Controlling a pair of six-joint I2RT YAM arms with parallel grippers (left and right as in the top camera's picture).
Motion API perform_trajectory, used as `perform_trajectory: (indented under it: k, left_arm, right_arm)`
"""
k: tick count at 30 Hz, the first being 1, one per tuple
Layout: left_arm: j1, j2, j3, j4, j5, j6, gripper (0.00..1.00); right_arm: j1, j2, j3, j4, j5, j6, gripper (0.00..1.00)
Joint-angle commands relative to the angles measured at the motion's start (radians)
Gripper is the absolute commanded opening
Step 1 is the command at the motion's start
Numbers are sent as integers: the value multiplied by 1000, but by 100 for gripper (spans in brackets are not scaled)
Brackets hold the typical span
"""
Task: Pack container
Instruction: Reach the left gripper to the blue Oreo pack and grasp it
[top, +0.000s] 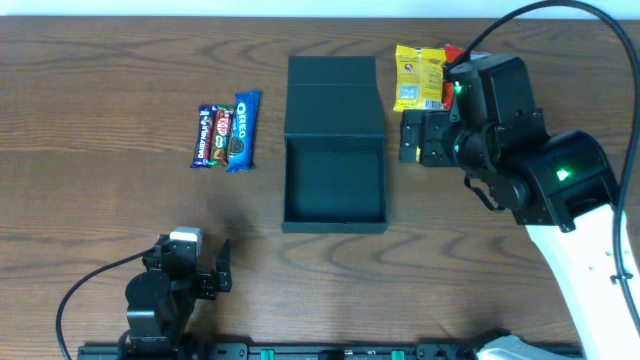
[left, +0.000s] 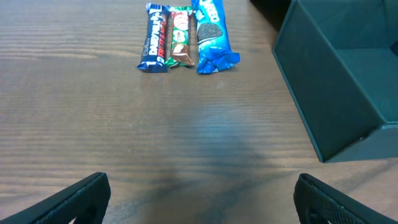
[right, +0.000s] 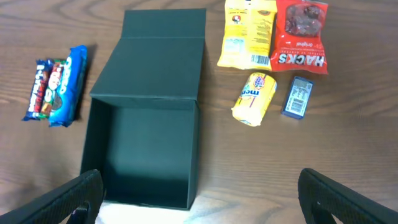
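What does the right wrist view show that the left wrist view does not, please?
Only the right wrist view shows the yellow packet, the red Hacks bag, the small yellow roll, the small blue box and the right tool, which is open. Only the left wrist view shows the left tool, also open. Both show the Dairy Milk bar, the KitKat bar, the Oreo pack and the container.
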Motion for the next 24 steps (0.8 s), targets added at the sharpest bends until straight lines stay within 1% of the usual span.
perform_trajectory:
  k: [1,2,3,5,6,8,9,11,14,18,20,22,24]
  left_arm:
    - [4,-6,-11,12,125,-67,95]
    - [4,-6,-10,5,164,-97,95]
    - [4,-6,-8,-2,171,-121,95]
    - [4,-6,-9,118,169,-212,95]
    - [4,-6,-9,212,170,-220,95]
    - [4,7,-7,389,158,-163,95]
    - [4,27,-6,455,124,-153,95]
    - [4,100,-1,534,89,-139,95]
    - [4,324,71,532,110,-69,95]
    - [4,691,274,531,86,74,95]
    - [4,869,394,531,64,79,95]
    - [4,1006,489,528,64,82,95]
    - [3,1159,605,502,74,111,95]
  right_arm:
    - [-9,0,-2,-3,-15,-51,99]
    - [-9,0,-2,3,-15,-51,99]
    - [-9,3,-2,16,-15,-59,99]
    - [-9,11,-2,73,-15,-113,99]
    - [-9,18,-2,113,-15,-145,99]
    - [-9,33,-2,194,-15,-195,99]
    - [-9,45,-2,240,-15,-216,99]
    - [-11,68,-2,305,-15,-237,99]
    - [-11,111,-2,376,-15,-238,99]
    - [-11,156,-2,417,-15,-238,99]
    - [-11,171,-2,427,-15,-238,99]
    - [-11,178,-2,435,-14,-238,99]
    - [-13,185,-2,442,-14,-239,99]
